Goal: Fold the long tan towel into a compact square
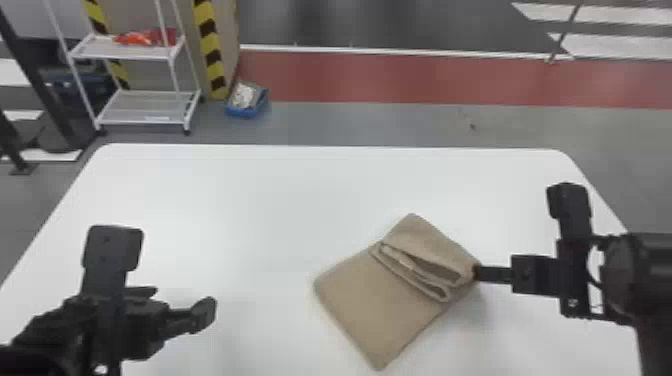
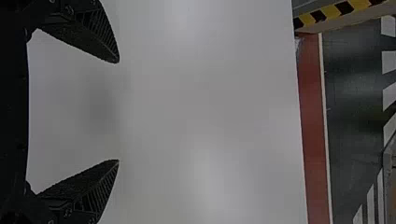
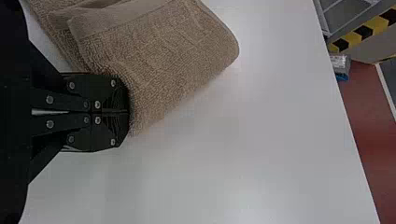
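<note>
Towel [image 1: 372, 300], one, tight in closed right hand [image 1: 476, 273]; one left hand [image 1: 178, 301] wide open

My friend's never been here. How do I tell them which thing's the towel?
Find the big white table. Right of its middle is the tan, partly folded towel, with an edge in the right gripper's closed jaws. It's fuzzy and tan, but that gripper and the left gripper are black.
</note>
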`<state>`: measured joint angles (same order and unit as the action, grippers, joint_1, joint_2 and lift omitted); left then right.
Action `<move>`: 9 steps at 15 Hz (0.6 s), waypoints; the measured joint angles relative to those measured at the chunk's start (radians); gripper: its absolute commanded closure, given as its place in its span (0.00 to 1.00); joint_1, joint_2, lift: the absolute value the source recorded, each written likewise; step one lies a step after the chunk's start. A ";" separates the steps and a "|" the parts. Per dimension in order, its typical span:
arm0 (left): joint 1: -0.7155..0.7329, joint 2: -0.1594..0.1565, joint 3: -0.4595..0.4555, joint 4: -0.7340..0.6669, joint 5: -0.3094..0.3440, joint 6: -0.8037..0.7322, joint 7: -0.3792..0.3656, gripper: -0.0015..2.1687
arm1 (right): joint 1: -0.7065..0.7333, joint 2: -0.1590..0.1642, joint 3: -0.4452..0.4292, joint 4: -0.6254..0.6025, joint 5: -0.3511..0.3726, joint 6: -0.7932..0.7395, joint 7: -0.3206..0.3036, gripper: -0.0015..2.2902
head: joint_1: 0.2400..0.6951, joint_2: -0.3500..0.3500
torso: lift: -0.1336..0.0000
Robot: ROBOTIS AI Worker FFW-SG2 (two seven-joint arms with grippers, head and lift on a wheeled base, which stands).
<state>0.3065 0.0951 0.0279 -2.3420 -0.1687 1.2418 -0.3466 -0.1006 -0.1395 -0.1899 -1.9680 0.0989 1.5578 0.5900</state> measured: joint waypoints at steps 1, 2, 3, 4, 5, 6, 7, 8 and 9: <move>0.002 0.000 0.004 -0.003 0.000 0.000 -0.001 0.06 | -0.015 0.005 0.001 0.014 0.000 0.000 -0.007 0.91 | 1.00 0.43 | 0.07; 0.003 0.000 0.006 -0.005 0.000 0.000 -0.002 0.06 | -0.027 0.013 0.001 0.023 -0.001 0.000 -0.016 0.91 | 1.00 0.44 | 0.07; 0.004 0.000 0.007 -0.006 0.000 0.000 -0.002 0.06 | -0.036 0.022 0.001 0.033 -0.005 0.000 -0.022 0.91 | 1.00 0.45 | 0.07; 0.005 0.000 0.007 -0.006 0.000 0.000 -0.002 0.06 | -0.044 0.030 0.001 0.043 -0.009 0.000 -0.025 0.91 | 1.00 0.46 | 0.07; 0.006 0.000 0.007 -0.006 0.000 0.000 -0.001 0.06 | -0.051 0.042 0.001 0.058 -0.013 0.000 -0.032 0.91 | 1.00 0.47 | 0.07; 0.006 0.000 0.006 -0.006 0.000 0.000 0.000 0.06 | -0.056 0.056 0.002 0.073 -0.021 0.000 -0.042 0.91 | 1.00 0.48 | 0.07; 0.006 -0.001 0.005 -0.006 0.001 0.000 0.000 0.06 | -0.061 0.069 0.002 0.087 -0.030 0.000 -0.050 0.91 | 1.00 0.49 | 0.07; 0.006 -0.001 0.003 -0.006 0.001 0.000 -0.001 0.06 | -0.067 0.084 0.002 0.103 -0.044 0.000 -0.063 0.91 | 1.00 0.51 | 0.07; 0.008 -0.002 0.001 -0.006 0.001 0.000 -0.002 0.06 | -0.073 0.096 0.002 0.119 -0.060 0.000 -0.073 0.91 | 1.00 0.52 | 0.07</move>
<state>0.3142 0.0936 0.0289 -2.3483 -0.1682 1.2418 -0.3486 -0.1739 -0.0439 -0.1881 -1.8493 0.0386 1.5576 0.5168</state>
